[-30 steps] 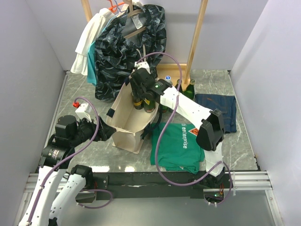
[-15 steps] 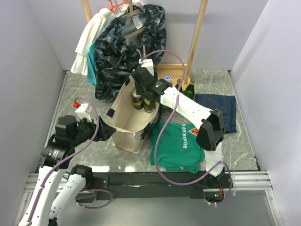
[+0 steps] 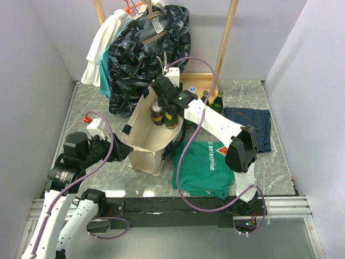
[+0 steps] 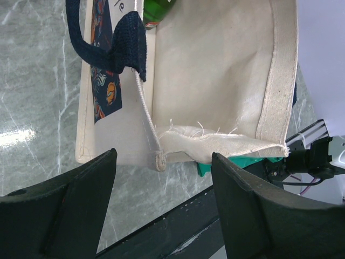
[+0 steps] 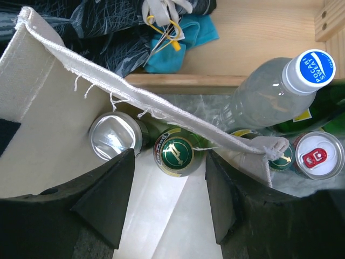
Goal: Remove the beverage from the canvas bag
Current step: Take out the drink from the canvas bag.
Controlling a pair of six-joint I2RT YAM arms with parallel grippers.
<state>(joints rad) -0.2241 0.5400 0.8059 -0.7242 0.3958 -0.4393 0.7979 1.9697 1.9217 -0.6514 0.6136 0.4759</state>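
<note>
The cream canvas bag (image 3: 144, 136) with navy straps stands open at the table's middle. Inside at its far end sit a green-capped bottle (image 5: 173, 154) and a silver-topped can (image 5: 113, 135); both also show from above, the bottle (image 3: 171, 115) and the can (image 3: 157, 113). My right gripper (image 5: 168, 163) hovers over the bag's mouth, open, its fingers either side of the green cap and touching nothing. My left gripper (image 4: 163, 162) stands open at the bag's near left end, facing a frayed top corner of the bag (image 4: 215, 70), holding nothing.
Outside the bag's far wall stand a clear Pocari bottle (image 5: 280, 86), a red-tab can (image 5: 318, 156) and green bottles (image 3: 215, 101). A green T-shirt (image 3: 202, 164) and blue jeans (image 3: 249, 127) lie right. A clothes rack with a dark patterned garment (image 3: 148, 48) stands behind.
My right gripper has risen and drawn back toward the rack, uncovering the two tops in the bag, and its jaws have narrowed. The left arm has not moved.
</note>
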